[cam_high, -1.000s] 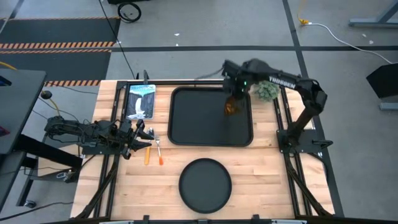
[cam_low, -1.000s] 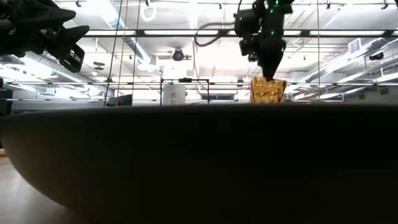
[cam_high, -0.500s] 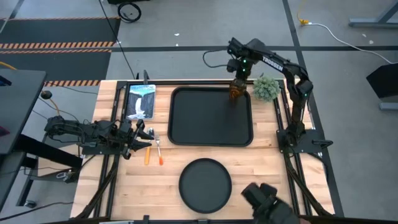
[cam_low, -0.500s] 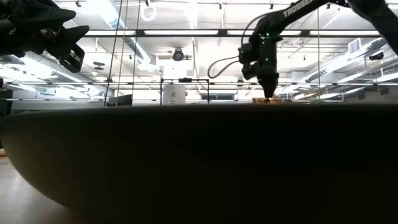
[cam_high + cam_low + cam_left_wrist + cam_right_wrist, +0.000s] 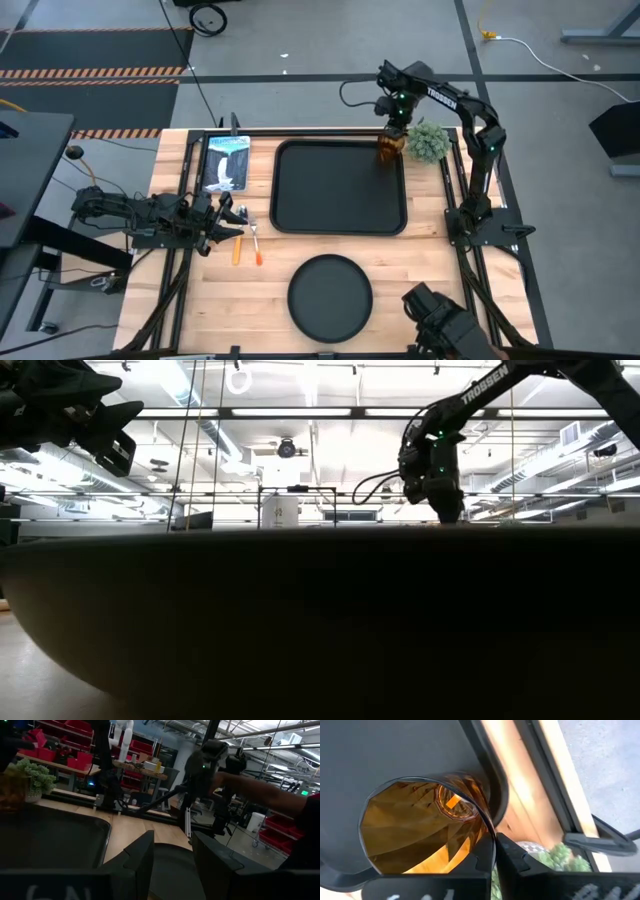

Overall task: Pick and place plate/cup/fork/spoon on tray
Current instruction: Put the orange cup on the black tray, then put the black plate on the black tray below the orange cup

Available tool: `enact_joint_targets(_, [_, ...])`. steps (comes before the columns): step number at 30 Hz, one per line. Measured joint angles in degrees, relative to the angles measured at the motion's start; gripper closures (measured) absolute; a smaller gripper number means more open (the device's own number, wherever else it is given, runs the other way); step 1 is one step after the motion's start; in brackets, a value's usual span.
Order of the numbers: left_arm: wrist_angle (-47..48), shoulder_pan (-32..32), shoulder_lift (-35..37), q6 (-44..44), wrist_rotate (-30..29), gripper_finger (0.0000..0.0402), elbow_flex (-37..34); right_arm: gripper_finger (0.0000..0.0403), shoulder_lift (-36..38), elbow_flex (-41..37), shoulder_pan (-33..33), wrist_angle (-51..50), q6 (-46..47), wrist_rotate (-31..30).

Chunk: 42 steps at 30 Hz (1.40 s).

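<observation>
The amber cup [image 5: 391, 148] stands in the far right corner of the black tray [image 5: 335, 215], and my right gripper [image 5: 392, 135] is shut on it from above. In the right wrist view the cup [image 5: 420, 835] shows from above, beside the tray's rim [image 5: 500, 795]. In the low view the cup is hidden. The round black plate [image 5: 330, 296] lies near the table's front edge. The fork [image 5: 256, 243] and spoon [image 5: 237, 247] lie left of the tray, just before my left gripper [image 5: 232, 220], which is open [image 5: 172, 855] and empty. My right gripper pinches the cup's rim wall [image 5: 490, 832] on the side toward the plant, with one finger inside the cup and one outside. The fingers [image 5: 515, 860] point down from above. The cup is about upright over the tray's corner; whether its base rests there I cannot tell.
A green bushy plant [image 5: 429, 142] stands just right of the cup, off the tray. A blue and white packet [image 5: 226, 162] lies at the far left. A person's arm [image 5: 260, 795] and a dark shape [image 5: 445, 325] show at the table's near right corner.
My right gripper has carried the cup toward the table's far right, to the tray's far right corner, and down: the cup showed above the plate's edge in the low view and now is hidden. A dark shape has come in at the near right corner.
</observation>
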<state>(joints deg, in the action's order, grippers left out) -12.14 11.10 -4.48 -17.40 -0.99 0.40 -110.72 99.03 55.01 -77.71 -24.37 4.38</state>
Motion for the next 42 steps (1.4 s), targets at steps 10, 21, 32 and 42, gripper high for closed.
enact_joint_targets(10, [0.0, 0.0, 0.0, 0.0, 0.0, 0.0260, 0.0, 0.0373, 0.0, -1.1, 0.0, 1.2, -0.2, 0.7])
enact_joint_targets(21, [0.0, 0.0, 0.0, 0.0, 0.0, 0.0260, 0.0, 0.0302, 0.0, -0.9, 0.0, 0.4, 0.4, 1.5])
enact_joint_targets(32, [0.0, 0.0, 0.0, 0.0, 0.0, 0.0260, 0.0, 0.0256, 0.2, 5.8, -1.0, -4.9, 2.8, 1.0])
enact_joint_targets(42, [0.0, 0.0, 0.0, 0.0, 0.0, 0.0260, 0.0, 0.0245, 0.3, 8.4, -13.8, 2.1, 5.0, 1.5])
